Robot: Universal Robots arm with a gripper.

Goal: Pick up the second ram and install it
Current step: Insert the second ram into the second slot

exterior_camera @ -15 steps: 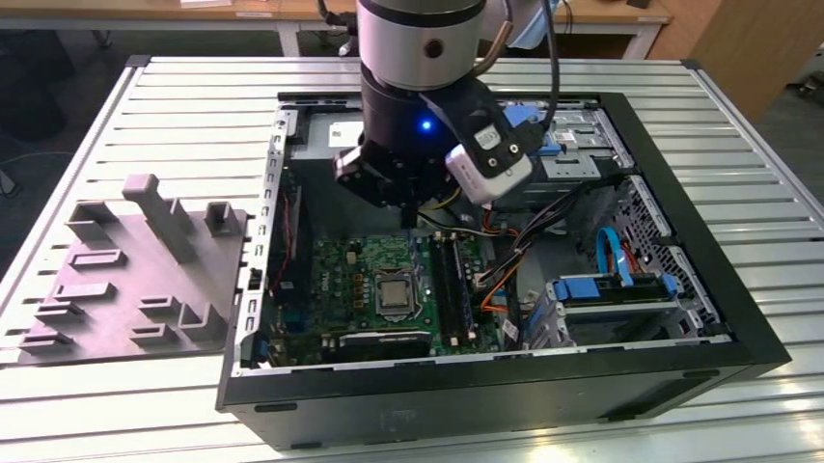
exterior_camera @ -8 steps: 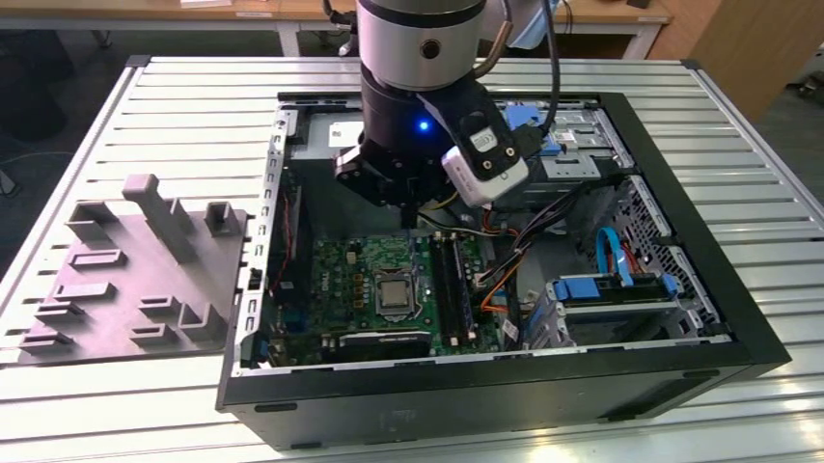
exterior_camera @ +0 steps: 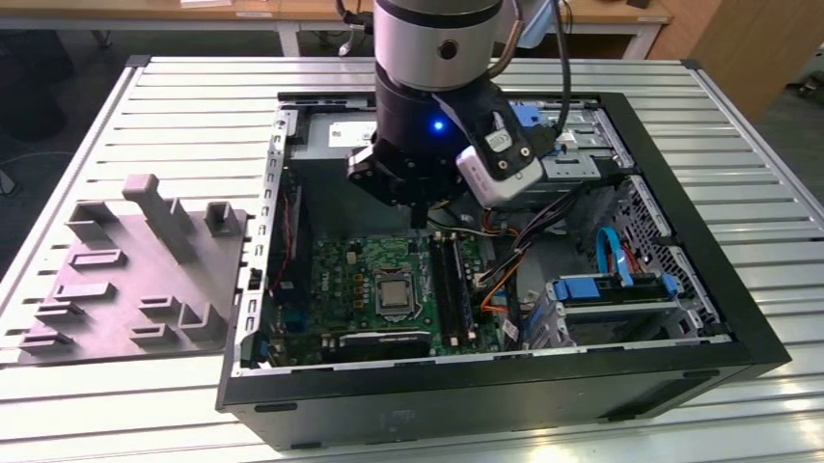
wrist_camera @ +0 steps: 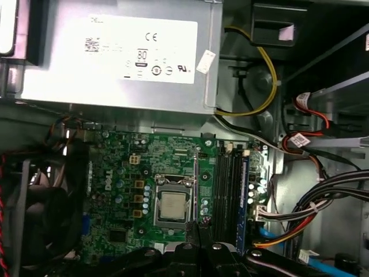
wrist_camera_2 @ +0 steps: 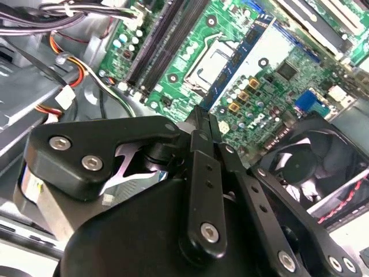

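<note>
Your tool [wrist_camera_2: 202,121] is clenched. Its two black fingers [wrist_camera_2: 206,173] are drawn together on the second ram [wrist_camera: 196,187], a single thin, flat, blue circuit-board strip. In the first wrist view you see it edge-on, as a narrow line running out from the fingertips.

The strip hangs over the one green motherboard [wrist_camera: 124,190]. It runs parallel to the bank of long black slot rails [wrist_camera: 228,184], at least three of them side by side, and it sits in none of them. In that view it lies between the rails and the single square silver processor [wrist_camera: 173,206] in its socket.

One round black fan [wrist_camera_2: 305,167] sits at the board's far edge from the rails. One silver, box-shaped power supply [wrist_camera: 121,52] lies beyond the board's end.

In the exterior view, the one grey-and-black arm [exterior_camera: 431,58] reaches down into the open black computer case [exterior_camera: 515,395], with the tool above the upper end of the rails. The case lies on its side on the ribbed metal table [exterior_camera: 193,106]. On the exterior view's left, just beside the case, stands one grey moulded plastic tray [exterior_camera: 129,280]. Its pockets are empty.
</note>
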